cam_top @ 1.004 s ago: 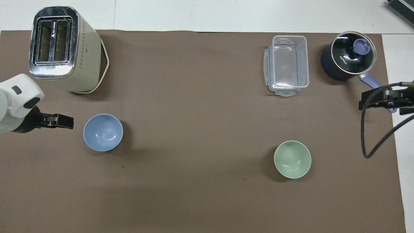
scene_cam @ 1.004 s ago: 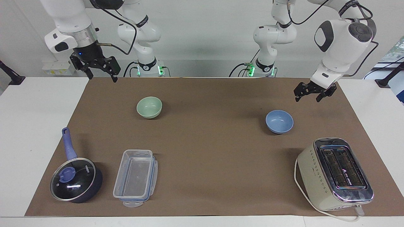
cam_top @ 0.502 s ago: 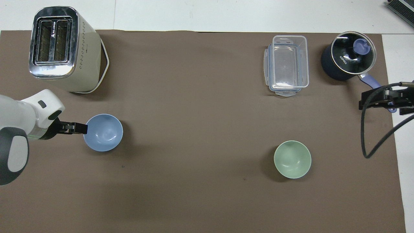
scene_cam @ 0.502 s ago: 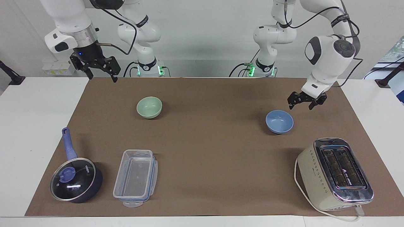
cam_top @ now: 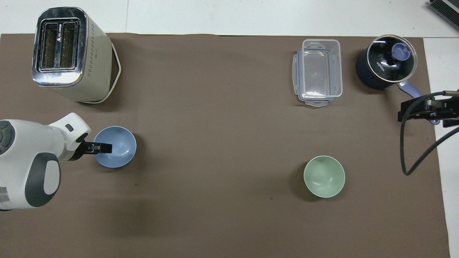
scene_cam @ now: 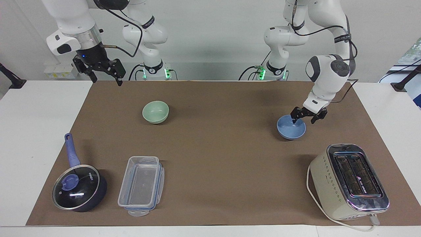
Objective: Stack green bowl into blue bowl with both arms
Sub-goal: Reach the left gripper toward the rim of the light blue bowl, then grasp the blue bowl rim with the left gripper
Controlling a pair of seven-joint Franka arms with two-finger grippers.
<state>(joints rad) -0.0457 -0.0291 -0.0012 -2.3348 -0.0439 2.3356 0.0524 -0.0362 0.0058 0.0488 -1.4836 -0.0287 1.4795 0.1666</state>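
Note:
The blue bowl (scene_cam: 291,130) (cam_top: 118,152) sits upright on the brown mat toward the left arm's end. My left gripper (scene_cam: 303,121) (cam_top: 102,147) is open and low at the bowl's rim, one finger over the inside and one outside it. The green bowl (scene_cam: 155,112) (cam_top: 324,176) sits upright and alone toward the right arm's end. My right gripper (scene_cam: 108,80) (cam_top: 423,111) is open and empty, waiting raised over the mat's edge at the right arm's end, well away from the green bowl.
A cream toaster (scene_cam: 348,181) (cam_top: 68,53) with a white cord stands farther from the robots than the blue bowl. A clear plastic container (scene_cam: 141,186) (cam_top: 318,71) and a lidded dark saucepan (scene_cam: 79,187) (cam_top: 387,66) lie farther out than the green bowl.
My left arm has swung in and down from the mat's edge to the blue bowl's rim. The right arm and both bowls have not moved.

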